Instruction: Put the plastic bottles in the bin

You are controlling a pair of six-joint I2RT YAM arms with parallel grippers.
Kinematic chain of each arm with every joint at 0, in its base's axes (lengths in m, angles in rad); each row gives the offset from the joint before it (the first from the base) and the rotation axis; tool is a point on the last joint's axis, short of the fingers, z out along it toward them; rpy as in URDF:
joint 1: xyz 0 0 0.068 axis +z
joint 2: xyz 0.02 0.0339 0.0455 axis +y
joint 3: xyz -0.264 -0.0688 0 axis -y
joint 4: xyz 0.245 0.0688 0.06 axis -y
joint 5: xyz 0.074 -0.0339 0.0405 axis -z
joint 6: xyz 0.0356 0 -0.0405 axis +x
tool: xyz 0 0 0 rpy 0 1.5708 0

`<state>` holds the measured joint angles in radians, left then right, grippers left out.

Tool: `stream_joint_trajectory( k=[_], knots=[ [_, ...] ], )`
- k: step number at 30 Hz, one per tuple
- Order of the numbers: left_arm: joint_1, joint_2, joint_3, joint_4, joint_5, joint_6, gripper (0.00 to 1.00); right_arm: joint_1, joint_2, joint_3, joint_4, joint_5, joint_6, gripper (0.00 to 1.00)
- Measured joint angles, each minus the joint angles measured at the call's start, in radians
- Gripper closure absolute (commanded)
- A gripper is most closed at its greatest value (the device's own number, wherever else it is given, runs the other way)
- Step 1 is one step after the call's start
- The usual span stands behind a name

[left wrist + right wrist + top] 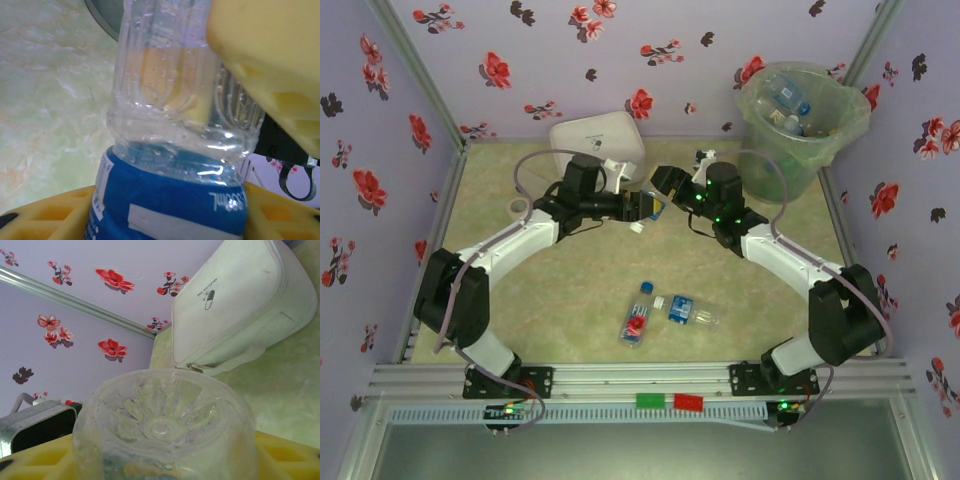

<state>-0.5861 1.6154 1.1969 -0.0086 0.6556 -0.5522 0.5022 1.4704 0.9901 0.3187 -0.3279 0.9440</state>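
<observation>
One plastic bottle (pixel 657 208), clear with a blue label (pixel 170 195), hangs over the middle of the table between both grippers. My left gripper (pixel 648 207) (pixel 165 215) is shut on its labelled part. My right gripper (pixel 668 196) (pixel 162 460) is closing on its clear base end (pixel 162 427), and one of its yellow fingers (pixel 260 55) is at the clear wall in the left wrist view. Two more bottles lie near the front: one blue-capped (pixel 636 322) and one blue-labelled (pixel 690 310). The bin (pixel 802 125), at the back right, holds several bottles.
A white square lidded box (pixel 597 140) (pixel 235 305) leans at the back wall behind the left arm. A pale ring (pixel 518 207) lies at the left; the held bottle has a small white cap (pixel 637 227), and one of the lying bottles a blue cap (pixel 646 287). Flowered walls enclose the table.
</observation>
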Motion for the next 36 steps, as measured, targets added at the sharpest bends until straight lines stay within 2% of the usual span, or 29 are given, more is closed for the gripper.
stream_joint_trajectory(
  k=[2, 4, 7, 8, 13, 16, 19, 23, 29, 36],
  knots=[
    [0.000, -0.002, -0.002, 0.002, 0.002, -0.008, 0.44, 0.000, 0.000, 0.000, -0.002, -0.001, 0.001, 0.47],
    [0.000, -0.003, -0.002, 0.002, 0.002, -0.014, 0.34, 0.000, 0.000, 0.000, -0.002, -0.002, 0.000, 0.48],
    [-0.001, -0.003, -0.006, 0.008, 0.003, -0.013, 0.04, 0.000, 0.000, 0.002, -0.005, 0.003, -0.001, 0.48],
    [-0.003, -0.005, -0.009, 0.011, 0.000, -0.014, 0.00, 0.000, 0.000, 0.003, -0.014, 0.010, -0.001, 0.48],
    [0.016, -0.042, -0.065, 0.063, -0.009, -0.047, 0.00, -0.015, 0.002, 0.047, -0.103, 0.035, -0.031, 0.49],
    [0.068, -0.082, -0.131, 0.128, -0.026, -0.106, 0.00, -0.057, 0.002, 0.111, -0.169, 0.048, -0.065, 0.50],
    [0.135, -0.113, -0.180, 0.169, -0.071, -0.157, 0.00, -0.133, 0.002, 0.183, -0.216, 0.061, -0.104, 0.51],
    [0.197, -0.158, -0.231, 0.161, -0.186, -0.195, 0.00, -0.276, 0.002, 0.299, -0.295, 0.099, -0.153, 0.50],
    [0.200, -0.234, -0.293, 0.107, -0.333, -0.198, 0.00, -0.449, 0.002, 0.480, -0.352, 0.228, -0.222, 0.52],
    [0.190, -0.257, -0.316, 0.051, -0.396, -0.179, 0.00, -0.517, 0.014, 0.561, -0.331, 0.451, -0.305, 0.53]
  ],
)
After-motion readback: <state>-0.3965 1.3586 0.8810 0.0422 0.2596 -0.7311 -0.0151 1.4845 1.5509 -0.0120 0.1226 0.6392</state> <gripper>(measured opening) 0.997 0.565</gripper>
